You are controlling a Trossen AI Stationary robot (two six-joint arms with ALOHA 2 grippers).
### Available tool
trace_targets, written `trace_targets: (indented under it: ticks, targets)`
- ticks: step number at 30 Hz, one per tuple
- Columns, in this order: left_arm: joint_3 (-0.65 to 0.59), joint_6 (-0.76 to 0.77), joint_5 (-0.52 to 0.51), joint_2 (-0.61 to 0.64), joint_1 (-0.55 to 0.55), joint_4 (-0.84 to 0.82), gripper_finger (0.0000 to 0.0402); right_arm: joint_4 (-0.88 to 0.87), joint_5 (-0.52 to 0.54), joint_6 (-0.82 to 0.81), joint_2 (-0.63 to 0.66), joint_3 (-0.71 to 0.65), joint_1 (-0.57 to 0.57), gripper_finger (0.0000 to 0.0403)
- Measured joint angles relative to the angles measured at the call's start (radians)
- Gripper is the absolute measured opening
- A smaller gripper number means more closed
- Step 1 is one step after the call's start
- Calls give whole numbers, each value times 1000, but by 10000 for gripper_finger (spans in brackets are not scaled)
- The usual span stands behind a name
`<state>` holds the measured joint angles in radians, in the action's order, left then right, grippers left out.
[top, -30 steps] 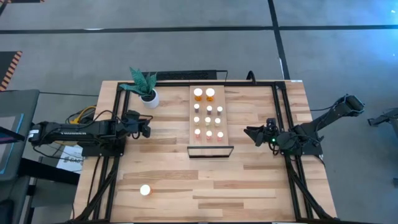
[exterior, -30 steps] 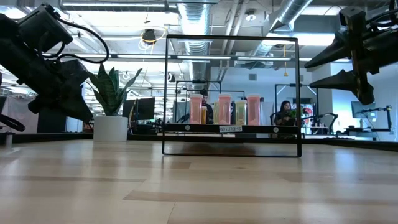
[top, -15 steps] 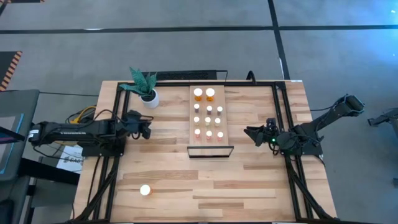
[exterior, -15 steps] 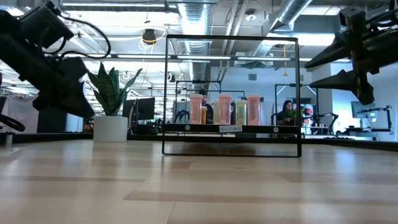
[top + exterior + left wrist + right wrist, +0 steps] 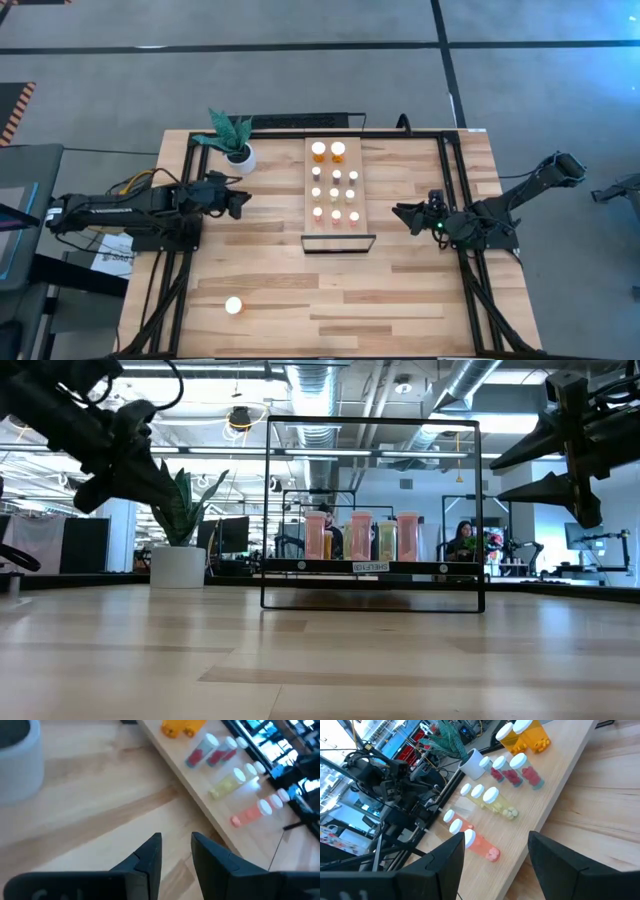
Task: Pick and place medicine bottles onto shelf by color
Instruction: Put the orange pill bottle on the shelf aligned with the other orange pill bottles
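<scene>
11 white-capped cylindrical bottles (image 5: 334, 193) on smooth light-wood shelf (image 5: 337, 232)

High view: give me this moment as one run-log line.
left gripper: slightly open, empty, near plant pot | right gripper: open, empty, beside shelf | stray bottle: on table

- A small white label (image 5: 370, 567) sits on the shelf's (image 5: 372, 573) front edge, its print too small to read.
- No other legible text.
</scene>
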<state>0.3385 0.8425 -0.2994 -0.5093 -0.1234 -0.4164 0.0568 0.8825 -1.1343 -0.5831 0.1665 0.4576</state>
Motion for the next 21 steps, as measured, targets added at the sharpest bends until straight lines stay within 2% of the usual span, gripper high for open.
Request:
trace_targets:
  ticks: [5, 11, 17, 21]
  targets:
    - [43, 106, 44, -87, 23, 15, 91, 0, 0, 0, 0, 0, 0, 240]
    - [167, 227, 49, -283, 102, -34, 97, 0, 0, 0, 0, 0, 0, 240]
    - [357, 437, 83, -506, 173, -226, 111, 0, 0, 0, 0, 0, 0, 240]
    - [456, 621, 162, -624, 222, -321, 118, 0, 0, 0, 0, 0, 0, 240]
